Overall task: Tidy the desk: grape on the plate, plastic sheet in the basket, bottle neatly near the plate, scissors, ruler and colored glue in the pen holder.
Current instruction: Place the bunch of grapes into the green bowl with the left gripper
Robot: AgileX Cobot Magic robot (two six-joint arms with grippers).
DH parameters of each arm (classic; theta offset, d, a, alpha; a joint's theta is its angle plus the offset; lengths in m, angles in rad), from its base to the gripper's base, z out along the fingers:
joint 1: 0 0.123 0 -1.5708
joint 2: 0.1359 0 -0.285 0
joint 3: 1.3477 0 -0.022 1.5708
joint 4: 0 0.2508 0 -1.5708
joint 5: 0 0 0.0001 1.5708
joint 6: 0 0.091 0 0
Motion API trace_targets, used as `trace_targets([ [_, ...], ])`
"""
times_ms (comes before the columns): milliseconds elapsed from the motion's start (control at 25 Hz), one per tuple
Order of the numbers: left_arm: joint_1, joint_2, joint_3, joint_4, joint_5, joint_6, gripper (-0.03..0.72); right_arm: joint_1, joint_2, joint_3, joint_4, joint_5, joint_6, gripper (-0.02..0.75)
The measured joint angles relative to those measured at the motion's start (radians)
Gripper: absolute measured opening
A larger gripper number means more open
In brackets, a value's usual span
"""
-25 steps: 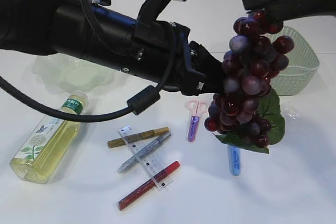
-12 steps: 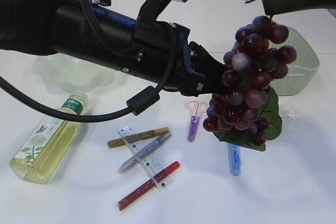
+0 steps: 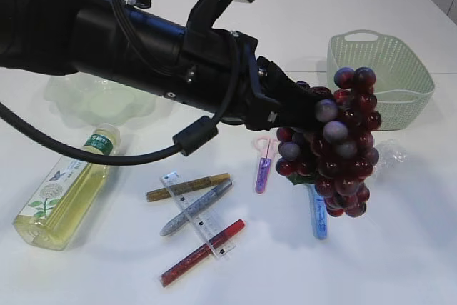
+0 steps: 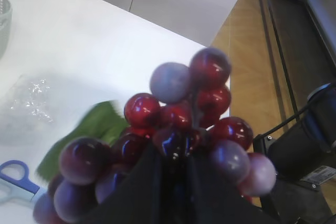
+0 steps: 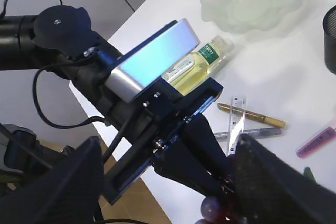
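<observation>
counter (image 3: 400,262): white, carrying all the loose items.
left arm (image 3: 128,48): black, reaching across the middle of the exterior view from the left.
left fingers (image 3: 303,108): nearly closed, pinched on the grape cluster near its top.
right fingers (image 5: 168,182): spread wide with nothing between them, hanging above and to the right of the grape.
basket (image 3: 414,83): pale green mesh, at the far right.
plate (image 3: 78,105): translucent green with a wavy rim, at the far left, partly hidden behind the left arm.
grape (image 3: 335,151): dark red cluster hanging off the counter from the left fingers, between the scissors and the basket, well apart from the plate.
bottle (image 3: 64,191): lying on its side at the near left, yellow liquid inside.
plastic sheet (image 3: 391,153): crumpled and clear, just right of the grape.
ruler (image 3: 196,212): clear, lying across the glue pens.
colored glue (image 3: 200,251): gold, silver and red pens under the ruler.
scissors (image 3: 265,162): small, pink and purple, flat on the counter; a blue pair below the grape.
</observation>
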Motion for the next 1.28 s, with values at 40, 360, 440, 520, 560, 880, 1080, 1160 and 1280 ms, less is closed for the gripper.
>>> trace_targets([
  [40,0.000,0.000,0.000,0.000,-0.002,0.000,0.041,0.000,0.002,0.000,-0.002,0.000,0.002,0.595],
  [360,0.030,0.000,0.000,0.000,-0.010,-0.005,0.041,0.000,0.005,0.000,-0.008,-0.001,0.005,0.595],
  [440,0.057,0.000,0.000,0.000,-0.010,-0.012,0.041,0.000,0.005,0.000,-0.021,-0.005,0.005,0.595],
  [520,0.090,0.000,0.000,0.000,-0.010,-0.016,0.041,0.000,0.005,0.000,-0.040,-0.007,0.005,0.595],
  [560,0.104,0.000,0.000,0.000,-0.010,-0.016,0.041,0.000,0.005,0.000,-0.050,-0.009,0.005,0.595],
  [880,0.226,0.000,0.000,0.000,-0.020,-0.041,0.041,0.000,0.012,0.000,-0.099,-0.024,0.007,0.594],
  [1080,0.289,0.000,0.000,0.027,-0.029,-0.095,0.041,0.000,0.036,0.000,-0.120,-0.027,0.007,0.594],
  [1160,0.306,-0.001,0.000,0.074,-0.042,-0.133,0.041,0.000,0.043,0.000,-0.123,-0.027,0.007,0.594],
  [1280,0.326,-0.001,0.000,0.153,-0.063,-0.199,0.041,0.000,0.048,0.000,-0.128,-0.027,0.014,0.594],
])
